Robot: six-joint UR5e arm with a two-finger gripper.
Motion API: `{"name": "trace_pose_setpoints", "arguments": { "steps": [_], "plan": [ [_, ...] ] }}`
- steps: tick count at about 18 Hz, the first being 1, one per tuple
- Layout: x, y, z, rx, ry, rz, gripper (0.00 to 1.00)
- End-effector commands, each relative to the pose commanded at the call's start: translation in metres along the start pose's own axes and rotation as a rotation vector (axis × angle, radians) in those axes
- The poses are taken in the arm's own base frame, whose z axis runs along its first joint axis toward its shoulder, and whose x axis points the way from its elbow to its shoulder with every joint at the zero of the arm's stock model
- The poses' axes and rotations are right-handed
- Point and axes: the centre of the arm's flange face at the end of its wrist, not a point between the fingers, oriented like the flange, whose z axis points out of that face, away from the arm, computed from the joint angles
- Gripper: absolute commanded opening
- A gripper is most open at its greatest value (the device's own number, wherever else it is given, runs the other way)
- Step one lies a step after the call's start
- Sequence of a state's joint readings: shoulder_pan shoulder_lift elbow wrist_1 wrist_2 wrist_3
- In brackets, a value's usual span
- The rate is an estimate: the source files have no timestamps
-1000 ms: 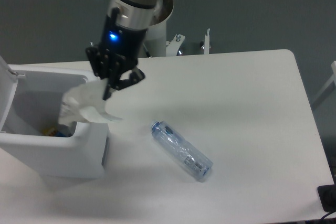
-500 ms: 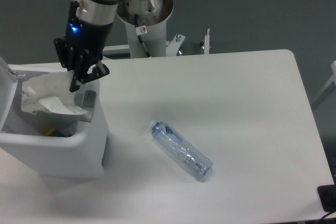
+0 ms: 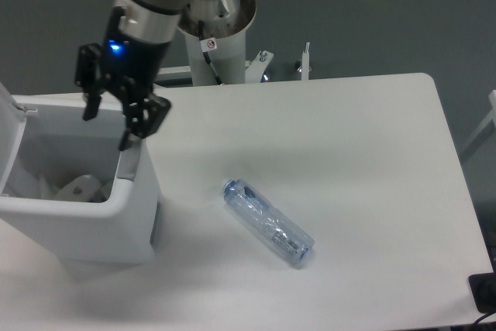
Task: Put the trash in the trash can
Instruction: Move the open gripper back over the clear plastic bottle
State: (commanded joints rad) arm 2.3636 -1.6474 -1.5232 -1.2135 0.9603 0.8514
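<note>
So the claw [image 3: 107,125] is hanging right over the open bin [image 3: 85,226], above its back right corner, with its fingers spread wide apart and nothing between them. Half a second ago it was still pinching the white wrapper [image 3: 77,188] just above the rim, and a second ago it was carrying that wrapper in from the table side, so the release has clearly happened. The wrapper is now down inside the bin, below the claw and a bit to its left in the picture, sitting as a pale crumpled lump against the front wall. The little yellow and blue bit that showed at the bottom of the bin earlier is covered now.

The bin's lid [image 3: 9,125] is tipped open at the far left edge, left of the claw, same as before.

The plastic bottle [image 3: 268,223] hasn't budged at all. It's lying on its side on the white table [image 3: 349,153], well off to the right of the claw and lower in the picture, slanted with its cap end pointing up-left toward the bin. It's clear of both the bin and the claw.

The arm itself has barely shifted since the last frame, just the fingers opening up. Blue light on the wrist [image 3: 116,46] is on, like in both earlier shots.
</note>
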Motion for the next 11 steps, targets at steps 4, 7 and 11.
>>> {"name": "trace_pose_setpoints", "arguments": {
  "steps": [4,7,11],
  "plan": [
    [-0.06,0.035,0.011,-0.026,-0.014,-0.101,0.89],
    [-0.095,0.058,0.025,-0.049,-0.008,-0.164,0.96],
    [-0.139,0.096,0.041,-0.073,0.004,-0.249,0.99]
  ]
}}
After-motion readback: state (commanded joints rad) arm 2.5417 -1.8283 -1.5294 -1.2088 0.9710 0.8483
